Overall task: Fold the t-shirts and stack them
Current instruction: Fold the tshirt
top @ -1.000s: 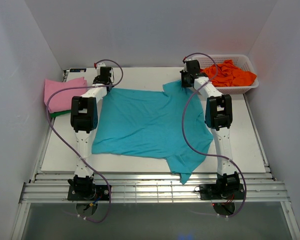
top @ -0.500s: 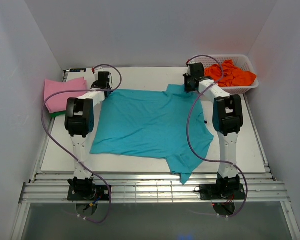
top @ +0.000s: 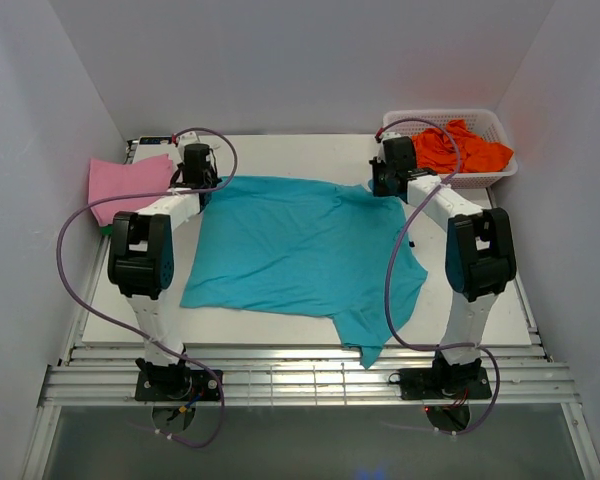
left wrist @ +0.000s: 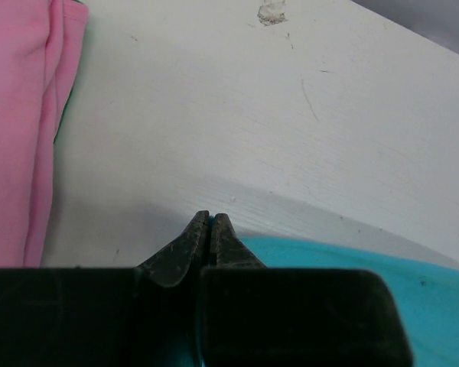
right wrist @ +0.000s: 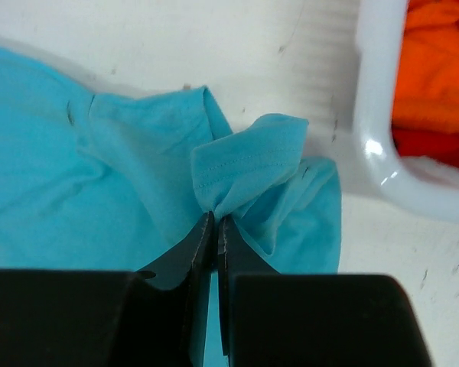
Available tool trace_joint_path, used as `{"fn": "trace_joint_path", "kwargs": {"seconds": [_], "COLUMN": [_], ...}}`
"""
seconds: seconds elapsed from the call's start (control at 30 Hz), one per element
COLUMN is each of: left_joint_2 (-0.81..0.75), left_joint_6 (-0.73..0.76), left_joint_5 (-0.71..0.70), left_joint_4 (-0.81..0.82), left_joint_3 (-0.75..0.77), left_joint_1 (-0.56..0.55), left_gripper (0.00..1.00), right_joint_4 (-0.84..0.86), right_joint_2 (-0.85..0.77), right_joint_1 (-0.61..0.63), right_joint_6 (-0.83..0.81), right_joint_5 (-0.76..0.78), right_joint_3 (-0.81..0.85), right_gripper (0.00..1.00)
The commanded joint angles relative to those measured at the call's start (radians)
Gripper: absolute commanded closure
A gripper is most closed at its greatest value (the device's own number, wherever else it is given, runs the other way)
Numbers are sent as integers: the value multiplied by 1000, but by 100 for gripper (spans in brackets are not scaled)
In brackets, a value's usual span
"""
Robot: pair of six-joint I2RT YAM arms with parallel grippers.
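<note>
The left gripper and right gripper clamp the spread teal cloth t-shirt's far edge, white tabletop beyond.

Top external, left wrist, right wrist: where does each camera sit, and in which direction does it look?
Top external: above and behind the bases, looking down over the table; the left arm and right arm show whole.
Left wrist: on that wrist, looking along the left fingers, closed at the teal t-shirt edge, toward the pink t-shirt.
Right wrist: looking along the right fingers, pinching a teal fold, toward the basket.
Shared: all three show the teal t-shirt.
</note>
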Motion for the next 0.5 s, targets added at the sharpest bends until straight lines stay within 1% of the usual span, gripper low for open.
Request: {"fn": "trace_joint_path", "kwargs": {"seconds": [0.0,0.2,0.33,0.47], "left_joint_2": [-89,-157,-210,-249], "left_joint_6": [-20,-50,-64,-80], "left_joint_5": [0,-19,-26,-33], "left_joint_4": [3,-19,-26,-39], "left_joint_3": [-29,-118,-193,-238], "left_joint_1": [-4,-5,-5,-5], "left_gripper": [100,100,100,100], "right_joint_4": [14,14,2,-18], "right_joint_2": [-88,-208,-286,-366], "right_joint_1": [31,85,102,117], "right_joint_6": [16,40,62,74], "right_joint_5": [20,79,93,116], "right_joint_3": [-74,-227,-301,-359], "right_gripper": [92,92,92,92]}}
